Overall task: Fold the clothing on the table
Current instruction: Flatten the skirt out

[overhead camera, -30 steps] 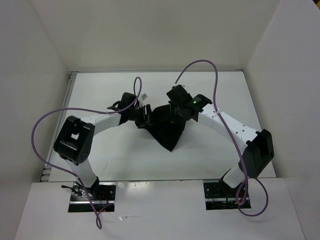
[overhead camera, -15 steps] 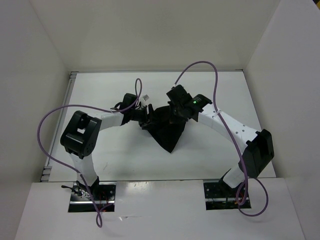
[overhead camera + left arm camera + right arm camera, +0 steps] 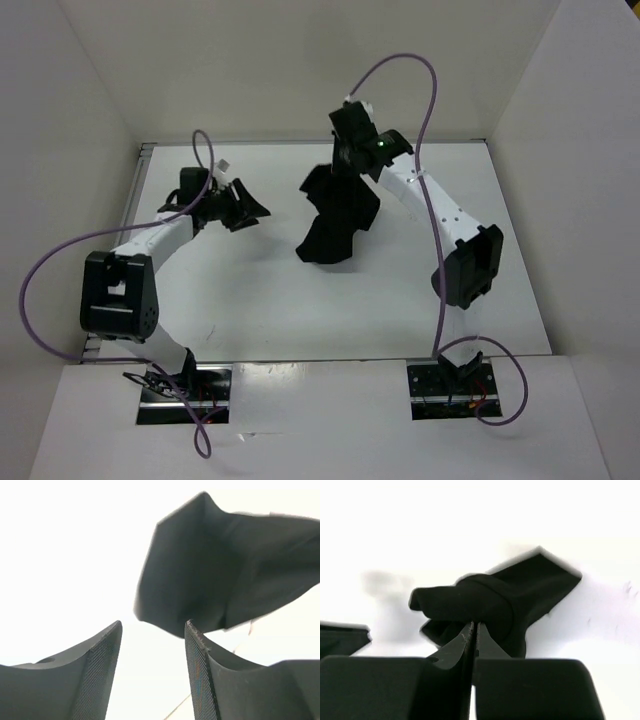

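The black clothing (image 3: 335, 225) hangs bunched from my right gripper (image 3: 346, 168), which is shut on its upper part toward the far side of the white table (image 3: 250, 290). Its lower end droops to the tabletop. In the right wrist view the jaws of the right gripper (image 3: 474, 625) are pressed together on a fold of the clothing (image 3: 515, 592). My left gripper (image 3: 252, 210) stands open to the left of the garment, apart from it. The left wrist view shows the left gripper (image 3: 152, 625) with nothing between its fingers and the clothing (image 3: 225, 580) ahead of them.
White walls (image 3: 70, 150) close in the table on the left, back and right. Purple cables (image 3: 425, 90) loop above both arms. A metal rail (image 3: 145, 160) runs along the table's left edge. Both arm bases (image 3: 185, 385) sit at the near edge.
My right gripper has swung toward the far wall with the clothing, lifting it off the middle of the table. My left gripper has drawn back to the left, away from the garment's edge.
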